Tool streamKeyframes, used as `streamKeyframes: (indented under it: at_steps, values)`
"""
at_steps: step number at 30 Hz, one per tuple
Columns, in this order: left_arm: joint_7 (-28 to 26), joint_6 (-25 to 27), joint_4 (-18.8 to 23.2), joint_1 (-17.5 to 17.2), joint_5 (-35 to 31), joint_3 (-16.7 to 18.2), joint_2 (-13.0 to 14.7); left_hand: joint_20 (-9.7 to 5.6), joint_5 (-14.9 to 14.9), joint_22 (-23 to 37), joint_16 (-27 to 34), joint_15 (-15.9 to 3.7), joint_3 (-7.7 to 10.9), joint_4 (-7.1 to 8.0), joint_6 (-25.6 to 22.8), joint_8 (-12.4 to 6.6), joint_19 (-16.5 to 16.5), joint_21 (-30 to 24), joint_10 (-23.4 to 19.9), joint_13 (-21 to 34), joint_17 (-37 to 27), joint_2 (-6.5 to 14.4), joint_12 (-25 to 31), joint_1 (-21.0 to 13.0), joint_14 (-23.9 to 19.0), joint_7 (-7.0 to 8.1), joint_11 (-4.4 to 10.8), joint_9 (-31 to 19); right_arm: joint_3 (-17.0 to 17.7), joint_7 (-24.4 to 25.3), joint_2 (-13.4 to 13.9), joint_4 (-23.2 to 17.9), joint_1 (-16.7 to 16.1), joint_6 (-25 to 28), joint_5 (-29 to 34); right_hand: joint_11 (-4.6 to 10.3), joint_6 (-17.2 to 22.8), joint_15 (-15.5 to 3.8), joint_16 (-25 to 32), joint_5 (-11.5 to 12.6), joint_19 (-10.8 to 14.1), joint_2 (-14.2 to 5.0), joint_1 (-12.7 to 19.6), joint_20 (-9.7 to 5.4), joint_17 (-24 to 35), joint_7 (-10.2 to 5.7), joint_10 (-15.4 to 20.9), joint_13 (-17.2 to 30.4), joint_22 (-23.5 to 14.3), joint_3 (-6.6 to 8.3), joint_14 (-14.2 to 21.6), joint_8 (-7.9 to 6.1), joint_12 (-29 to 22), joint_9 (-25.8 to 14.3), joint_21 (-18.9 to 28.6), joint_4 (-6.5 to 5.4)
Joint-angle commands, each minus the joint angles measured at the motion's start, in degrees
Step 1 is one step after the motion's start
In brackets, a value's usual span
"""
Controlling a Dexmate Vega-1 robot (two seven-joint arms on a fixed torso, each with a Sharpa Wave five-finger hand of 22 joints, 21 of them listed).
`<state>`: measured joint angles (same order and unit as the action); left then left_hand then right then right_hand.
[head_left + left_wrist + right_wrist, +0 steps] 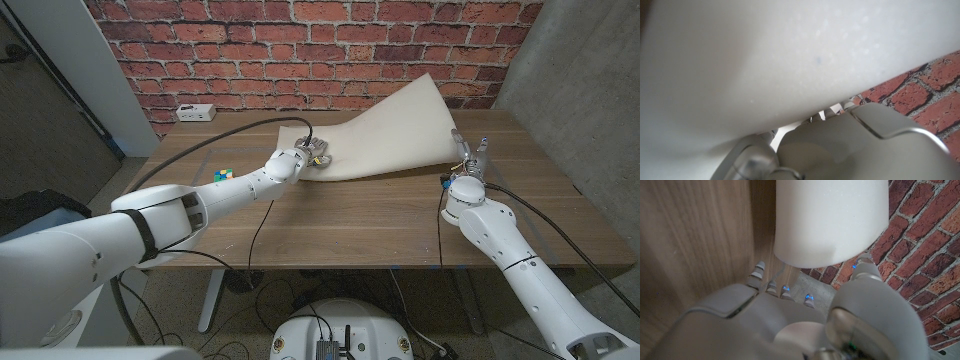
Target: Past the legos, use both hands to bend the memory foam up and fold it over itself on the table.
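The memory foam [400,125] lies on the table [360,215] with its far right side bent upward, between the two hands. The left hand [315,155] presses on its left part. The right hand [468,160] stands just beside its right edge, fingers apart, holding nothing.

Bare table [380,215] lies before the raised foam [400,130]; brick wall [300,45] blocks behind.
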<state>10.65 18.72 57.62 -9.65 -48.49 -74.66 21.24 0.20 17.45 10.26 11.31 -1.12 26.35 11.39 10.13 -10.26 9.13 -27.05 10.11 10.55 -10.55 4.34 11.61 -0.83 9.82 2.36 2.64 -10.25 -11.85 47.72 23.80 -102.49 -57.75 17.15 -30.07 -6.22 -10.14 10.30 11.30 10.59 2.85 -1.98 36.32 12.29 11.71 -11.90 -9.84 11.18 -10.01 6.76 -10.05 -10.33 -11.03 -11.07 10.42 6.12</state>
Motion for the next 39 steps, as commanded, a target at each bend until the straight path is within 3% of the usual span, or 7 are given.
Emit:
streamKeyframes:
  at_steps: [1,12,18,21,29,35,39]
  values:
    - [0.25,0.47,0.73,-0.35,-0.26,0.43,0.24,-0.04,0.35,0.19,-0.28,-0.31,0.78,-0.29,1.42,-0.46,-0.12,0.37,3.27,0.20,-0.10,6.64,0.21,0.07,3.22,0.26,-0.10,-0.10,-0.75,-3.10,-1.10,4.92,2.00,-4.57,-4.05,-1.32,-11.07,0.61,0.82,0.39,0.19,-0.20,0.01,0.14,-0.03,0.26,-13.79,0.10,-0.32,0.04,0.52,-0.79,-0.59,-0.24,0.71,0.21]
    - [0.27,0.52,0.64,-0.51,0.01,0.67,0.17,-0.09,0.40,0.20,-0.27,-0.28,0.91,-0.27,1.40,-0.47,-0.17,0.44,3.23,0.20,-0.11,6.66,0.21,0.08,3.19,0.23,-0.14,-0.10,-1.91,-12.68,-1.27,11.28,5.71,-7.66,-10.02,-2.31,-12.77,-0.09,1.80,0.98,10.20,0.40,1.49,-0.47,-0.76,1.42,-13.30,-0.08,-0.51,-0.02,6.18,-0.57,-0.55,-0.20,3.79,1.41]
    - [0.11,0.15,0.05,-0.34,0.14,0.64,-0.07,-0.08,0.43,0.20,-0.29,-0.30,1.00,-0.26,1.39,-0.47,-0.20,0.50,3.17,0.20,-0.11,6.66,0.22,0.10,3.22,0.23,-0.09,-0.10,-2.53,-14.09,-2.21,13.85,6.95,-10.93,-10.72,-4.52,-14.07,-1.28,2.39,2.25,26.66,0.87,9.69,-0.98,-0.90,0.45,-12.47,-0.21,0.09,1.45,14.74,-1.00,-0.99,-0.19,6.95,3.33]
    - [-0.03,-0.03,-0.33,-0.27,0.22,0.60,-0.22,-0.10,0.44,0.21,-0.29,-0.29,1.04,-0.26,1.37,-0.48,-0.21,0.52,3.18,0.21,-0.12,6.65,0.22,0.10,3.23,0.27,-0.06,-0.11,-2.59,-13.54,-3.25,14.96,7.37,-13.16,-10.60,-5.79,-9.79,-3.61,3.72,2.80,31.32,0.84,15.94,-5.01,-0.72,3.08,-4.42,-0.28,0.30,2.51,23.94,-2.00,-3.16,-0.15,5.83,3.35]
    - [-0.49,-0.44,-1.32,-0.11,0.58,0.49,-0.56,-0.11,0.48,0.22,-0.29,-0.26,1.16,-0.24,1.41,-0.46,-0.26,0.60,3.24,0.21,-0.13,6.63,0.18,0.13,3.23,0.22,-0.01,-0.11,-2.87,-15.35,-4.19,16.67,8.55,-16.08,-11.86,-2.36,12.66,-13.83,5.52,4.01,42.57,0.57,24.31,-15.04,0.28,21.80,25.73,0.05,0.21,1.50,38.56,-5.95,-9.99,0.01,3.75,1.97]
    - [-0.58,-0.58,-1.65,-0.04,0.72,0.31,-0.63,-0.13,0.51,0.22,-0.31,-0.29,1.23,-0.23,1.41,-0.46,-0.28,0.67,3.32,0.21,-0.13,6.60,0.14,0.16,3.29,0.19,-0.06,-0.11,-3.02,-12.71,-4.58,15.56,8.80,-15.73,-11.84,0.01,39.23,-17.46,13.48,2.46,50.92,-4.61,26.84,-16.01,2.66,19.33,44.36,0.59,-0.73,2.16,56.35,-11.95,-15.23,0.07,6.02,1.43]
    - [-0.55,-0.79,-1.88,0.07,0.82,0.18,-0.72,-0.14,0.52,0.23,-0.33,-0.38,1.27,-0.23,1.42,-0.45,-0.27,0.71,3.36,0.21,-0.14,6.59,0.12,0.17,3.33,0.20,-0.06,-0.11,-2.87,-6.83,-4.17,12.07,8.73,-10.38,-12.35,1.07,47.87,-17.84,14.38,1.29,52.86,-7.29,29.89,-16.02,2.09,18.21,52.75,0.25,-1.18,4.37,61.30,-13.82,-16.63,0.29,7.47,2.39]
